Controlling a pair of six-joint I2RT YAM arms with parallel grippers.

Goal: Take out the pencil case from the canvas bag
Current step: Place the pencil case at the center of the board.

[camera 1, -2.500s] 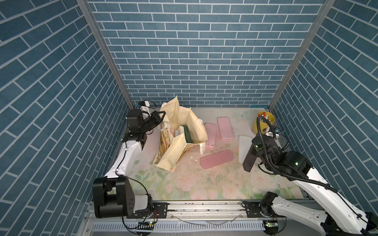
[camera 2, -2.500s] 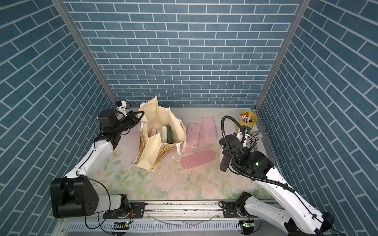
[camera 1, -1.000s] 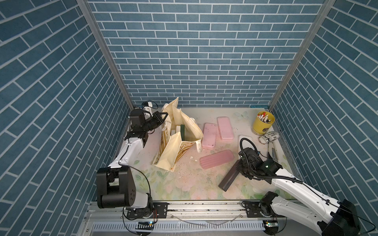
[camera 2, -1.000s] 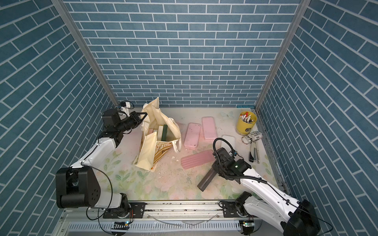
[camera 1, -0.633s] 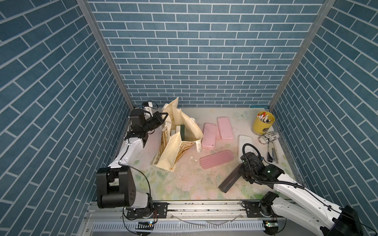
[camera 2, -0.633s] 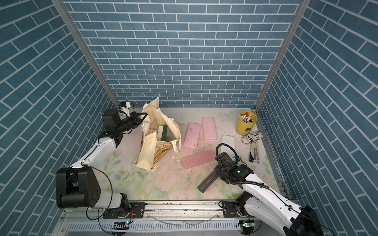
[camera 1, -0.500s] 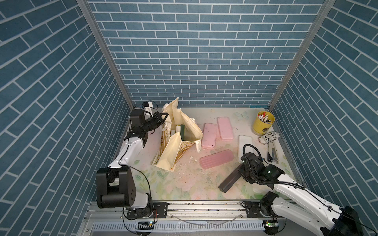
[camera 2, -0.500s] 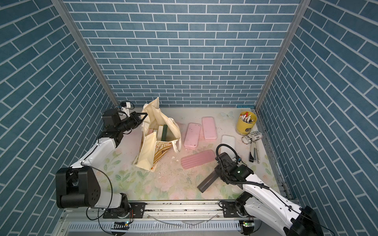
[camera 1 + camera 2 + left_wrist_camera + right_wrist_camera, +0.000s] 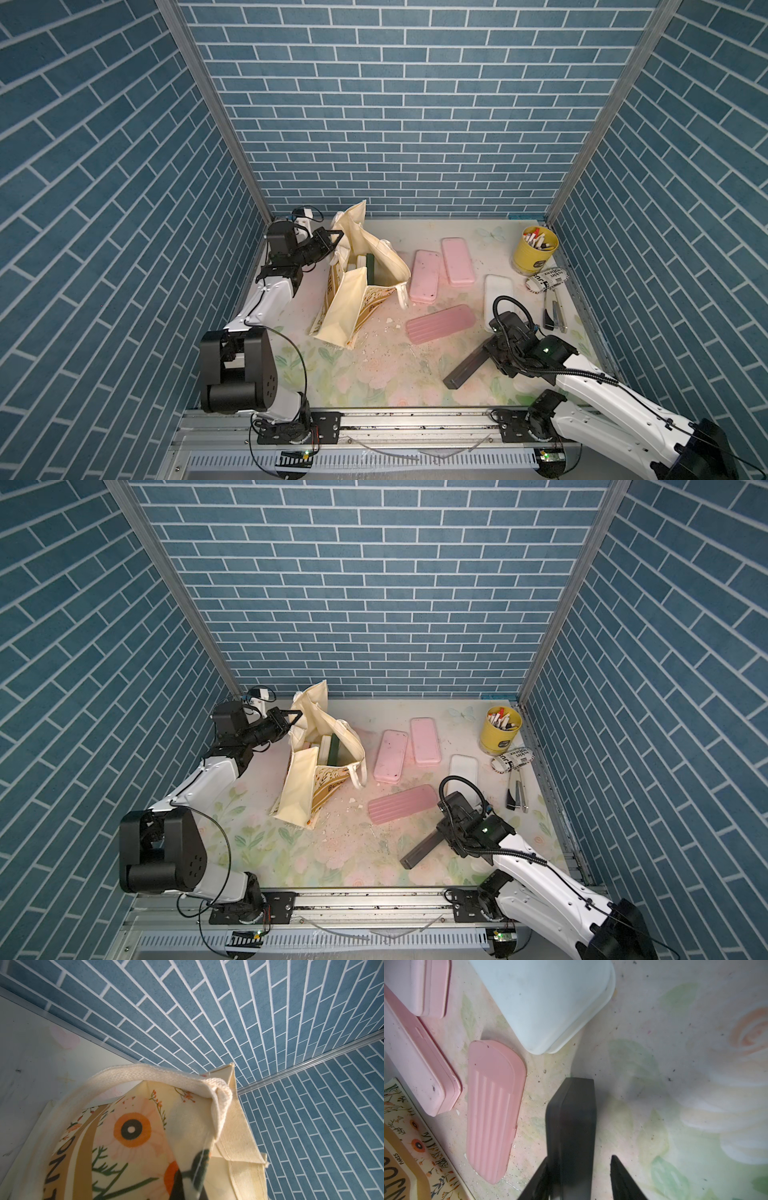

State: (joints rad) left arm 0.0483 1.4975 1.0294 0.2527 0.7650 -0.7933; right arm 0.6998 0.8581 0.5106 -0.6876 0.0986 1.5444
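Floral tabletop (image 9: pixel 365 374), blue-brick walls (image 9: pixel 395 124). Your left gripper (image 9: pixel 335 239) clamps the canvas bag (image 9: pixel 345 307). Your right gripper (image 9: pixel 579 1158) is parted around the black pencil case (image 9: pixel 464 370), lower right in both top views.

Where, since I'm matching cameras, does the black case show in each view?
In a top view: black case lies front right, angled.
In a top view: black case, same place.
Left wrist: not in it.
Right wrist: black case mid-picture, beside ribbed pink case.
Shared landmark: bag, in all four.
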